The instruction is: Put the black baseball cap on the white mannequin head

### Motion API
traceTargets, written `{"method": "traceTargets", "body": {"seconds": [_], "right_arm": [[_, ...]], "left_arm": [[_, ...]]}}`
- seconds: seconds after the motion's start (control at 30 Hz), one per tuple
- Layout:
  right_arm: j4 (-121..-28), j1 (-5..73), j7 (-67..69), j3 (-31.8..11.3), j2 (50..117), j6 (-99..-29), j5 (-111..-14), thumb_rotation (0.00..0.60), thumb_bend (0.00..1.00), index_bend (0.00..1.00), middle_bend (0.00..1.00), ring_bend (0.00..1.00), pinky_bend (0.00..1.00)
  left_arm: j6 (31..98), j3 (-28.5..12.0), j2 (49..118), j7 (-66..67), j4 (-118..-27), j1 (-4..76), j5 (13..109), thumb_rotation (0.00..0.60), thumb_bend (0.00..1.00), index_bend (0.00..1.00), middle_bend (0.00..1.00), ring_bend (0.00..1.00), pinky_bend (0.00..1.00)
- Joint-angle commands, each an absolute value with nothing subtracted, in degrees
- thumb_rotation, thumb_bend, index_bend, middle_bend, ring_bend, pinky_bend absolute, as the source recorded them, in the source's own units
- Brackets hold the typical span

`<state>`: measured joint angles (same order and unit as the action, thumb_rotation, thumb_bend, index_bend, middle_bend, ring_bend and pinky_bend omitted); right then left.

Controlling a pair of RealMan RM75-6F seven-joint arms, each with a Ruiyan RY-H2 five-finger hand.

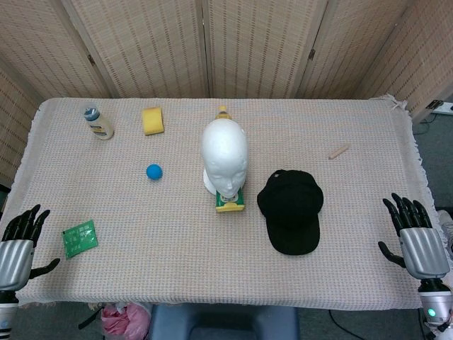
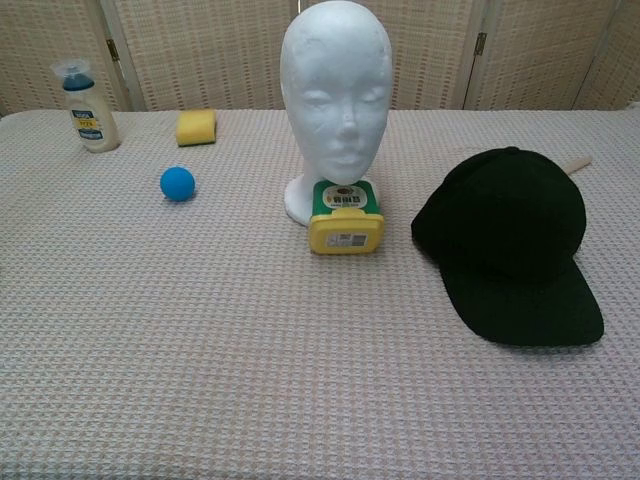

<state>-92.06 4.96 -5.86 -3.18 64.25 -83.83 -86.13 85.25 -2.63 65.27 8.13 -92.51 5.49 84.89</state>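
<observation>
A: Both hands sit at the near corners of the tabletop (image 1: pixel 212 283), holding nothing. The right hand (image 1: pixel 417 241) has its fingers spread, and the left hand (image 1: pixel 18 244) is spread the same way.

B: And the cap?

A: The black cap (image 1: pixel 291 210) lies flat, inward and a little forward of the right hand, well apart from it, brim towards the robot. Just beyond it on the inner side stands the white mannequin head (image 1: pixel 225 156), upright and bare.

B: Anything touching the head?

A: A small yellow and green box (image 2: pixel 345 217) sits against its base. Near the left hand lies a green packet (image 1: pixel 79 239); farther ahead is a blue ball (image 1: pixel 154 171).
</observation>
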Motion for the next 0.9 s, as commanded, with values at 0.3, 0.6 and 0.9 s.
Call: {"method": "traceTargets", "body": {"seconds": [0.3, 0.6, 0.9], "right_arm": [[-91.9, 5.1, -6.6, -2.6, 65.1, -83.7, -87.2, 0.600, 0.20, 0.00, 0.00, 0.00, 0.00], [-77.1, 4.7, -9.6, 1.1, 76.0, -91.3, -100.5, 0.600, 0.20, 0.00, 0.01, 0.00, 0.00], [-57.4, 4.5, -6.8, 2.9, 86.1, -99.4, -107.6, 0.600, 0.20, 0.15, 0.17, 0.05, 0.00]], "left_arm": [[85.0, -2.8, 65.2, 7.8, -92.7, 5.7, 84.8, 0.600, 0.11, 0.00, 0.00, 0.00, 0.12], [84.2, -4.3, 63.0, 2.3, -93.0, 5.7, 82.0, 0.600, 0.11, 0.00, 0.00, 0.00, 0.12], [80.7, -6.0, 61.6, -3.9, -90.6, 7.0, 79.0, 0.600, 0.11, 0.00, 0.00, 0.00, 0.12]]}}
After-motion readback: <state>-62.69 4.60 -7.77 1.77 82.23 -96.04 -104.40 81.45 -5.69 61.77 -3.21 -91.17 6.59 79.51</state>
